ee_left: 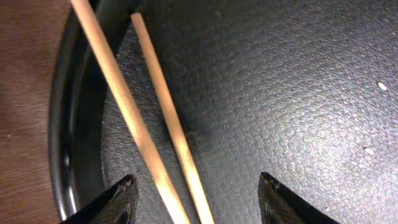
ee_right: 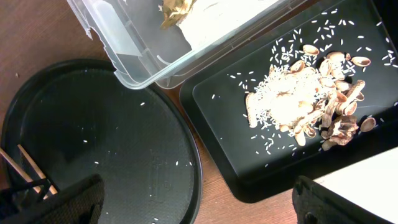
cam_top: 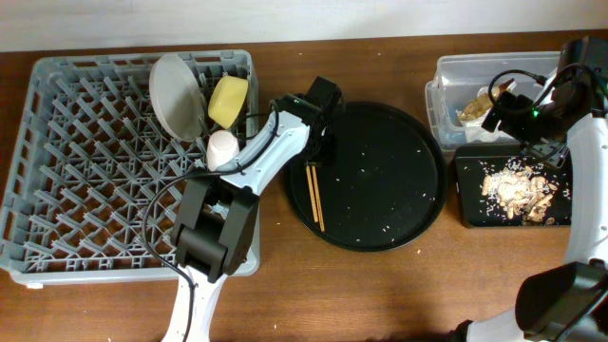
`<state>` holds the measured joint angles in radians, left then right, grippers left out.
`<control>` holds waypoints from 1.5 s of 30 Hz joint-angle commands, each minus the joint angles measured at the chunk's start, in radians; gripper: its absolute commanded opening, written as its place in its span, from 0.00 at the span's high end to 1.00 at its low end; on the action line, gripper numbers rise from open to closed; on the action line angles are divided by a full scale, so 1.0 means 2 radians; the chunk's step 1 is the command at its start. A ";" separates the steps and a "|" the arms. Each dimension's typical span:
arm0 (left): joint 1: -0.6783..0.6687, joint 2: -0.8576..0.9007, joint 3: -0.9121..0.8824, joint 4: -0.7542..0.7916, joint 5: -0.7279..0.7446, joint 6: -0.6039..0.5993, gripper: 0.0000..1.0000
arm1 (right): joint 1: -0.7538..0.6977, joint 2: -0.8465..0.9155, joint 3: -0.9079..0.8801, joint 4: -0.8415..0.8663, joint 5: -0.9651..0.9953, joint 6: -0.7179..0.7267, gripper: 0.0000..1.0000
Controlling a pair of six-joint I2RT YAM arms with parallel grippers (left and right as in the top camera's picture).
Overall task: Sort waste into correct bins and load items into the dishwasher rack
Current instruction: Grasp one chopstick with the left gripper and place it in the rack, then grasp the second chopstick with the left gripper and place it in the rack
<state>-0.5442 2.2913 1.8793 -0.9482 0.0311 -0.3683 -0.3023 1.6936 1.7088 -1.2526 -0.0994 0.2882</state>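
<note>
Two wooden chopsticks (cam_top: 314, 195) lie side by side at the left edge of the round black tray (cam_top: 399, 180). My left gripper (cam_top: 316, 154) is open low over their upper ends. In the left wrist view the chopsticks (ee_left: 134, 118) run between its open fingers (ee_left: 199, 202). My right gripper (cam_top: 510, 119) is open and empty above the bins; its fingers (ee_right: 199, 205) hold nothing. The clear tub (cam_top: 446, 81) holds a golden wrapper (cam_top: 475, 106) and white tissue (ee_right: 217, 18). The black rectangular tray (cam_top: 467, 204) holds food scraps (cam_top: 518, 190). The light-blue cup is out of view.
The grey dishwasher rack (cam_top: 85, 171) fills the left side. In its back right corner stand a pale plate (cam_top: 176, 95), a yellow bowl (cam_top: 228, 100) and a pale pink cup (cam_top: 222, 149). Rice grains dot the round tray (ee_right: 124, 143). The left arm lies across the rack's right edge.
</note>
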 commanded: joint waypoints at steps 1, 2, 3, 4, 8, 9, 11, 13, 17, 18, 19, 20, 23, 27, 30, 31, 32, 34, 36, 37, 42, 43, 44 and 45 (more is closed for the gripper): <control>-0.002 0.015 -0.016 0.020 -0.027 -0.026 0.54 | 0.001 0.001 -0.002 -0.001 -0.001 0.002 0.02; -0.002 0.022 -0.016 0.022 -0.023 -0.027 0.64 | 0.001 0.001 -0.002 -0.001 -0.001 0.002 0.03; -0.002 0.022 -0.016 0.023 -0.019 -0.027 0.79 | 0.001 0.001 -0.002 -0.002 -0.001 0.002 0.03; -0.002 0.022 -0.016 0.025 -0.017 -0.027 0.90 | 0.001 0.001 -0.002 -0.004 -0.001 0.002 0.03; -0.002 0.022 -0.016 0.027 -0.011 -0.027 0.99 | 0.001 0.001 -0.002 -0.006 -0.001 0.002 0.02; -0.002 0.022 -0.011 0.027 0.006 -0.024 0.99 | 0.000 0.001 -0.002 -0.006 -0.001 0.002 0.02; -0.001 0.022 0.013 0.015 0.046 0.004 0.99 | 0.000 0.001 -0.002 -0.006 -0.001 0.002 0.03; -0.001 0.021 0.051 -0.013 0.060 0.019 0.99 | 0.000 0.001 -0.002 -0.006 0.001 0.002 0.03; 0.000 0.021 0.171 -0.108 0.065 0.075 0.99 | 0.000 0.001 -0.002 -0.006 0.001 0.002 0.03; 0.004 0.021 0.202 -0.135 0.064 0.085 0.99 | 0.000 0.001 -0.002 -0.006 0.001 -0.002 0.03; 0.011 0.021 0.232 -0.164 0.061 0.092 0.99 | 0.000 0.001 -0.002 -0.006 0.001 -0.002 0.03; 0.030 0.021 0.276 -0.215 0.043 0.092 0.99 | 0.000 0.001 -0.002 -0.006 0.001 -0.002 0.02; 0.105 0.021 0.384 -0.363 0.014 0.092 0.99 | 0.000 0.001 -0.002 -0.006 0.001 -0.002 0.03; 0.200 -0.022 0.393 -0.370 0.012 0.122 0.99 | 0.000 0.001 -0.002 -0.008 0.001 -0.011 0.02; 0.242 -0.022 0.343 -0.370 -0.014 0.127 0.99 | 0.000 0.001 -0.002 -0.008 0.003 -0.025 0.02; 0.253 -0.022 0.325 -0.370 -0.014 0.125 0.99 | 0.000 0.001 -0.002 -0.008 0.003 -0.025 0.02; 0.264 -0.022 0.295 -0.370 -0.014 0.135 0.99 | 0.000 0.001 -0.002 -0.007 0.003 -0.025 0.02; 0.260 -0.022 0.265 -0.370 -0.014 0.174 0.99 | 0.000 0.001 -0.002 -0.007 0.003 -0.024 0.02; 0.256 -0.022 0.262 -0.370 -0.014 0.176 0.43 | 0.000 0.001 -0.002 -0.008 0.003 -0.024 0.02; 0.256 -0.022 0.262 -0.369 -0.017 0.176 0.29 | 0.000 0.001 -0.002 -0.008 0.003 -0.024 0.02; 0.253 -0.022 0.268 -0.350 -0.036 0.179 0.21 | 0.000 0.001 -0.002 -0.008 0.003 -0.024 0.02; 0.245 -0.022 0.280 -0.348 -0.024 0.179 0.21 | 0.000 0.001 -0.002 -0.008 0.003 -0.024 0.02; 0.233 -0.022 0.297 -0.342 0.010 0.182 0.22 | 0.000 0.001 -0.002 -0.008 0.003 -0.024 0.02; 0.206 -0.022 0.309 -0.326 0.060 0.194 0.25 | 0.000 0.001 -0.002 -0.008 0.003 -0.024 0.02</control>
<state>-0.0578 2.2726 2.4390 -1.6337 0.0013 -0.0219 -0.3023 1.6936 1.7081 -1.2678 -0.0990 0.2501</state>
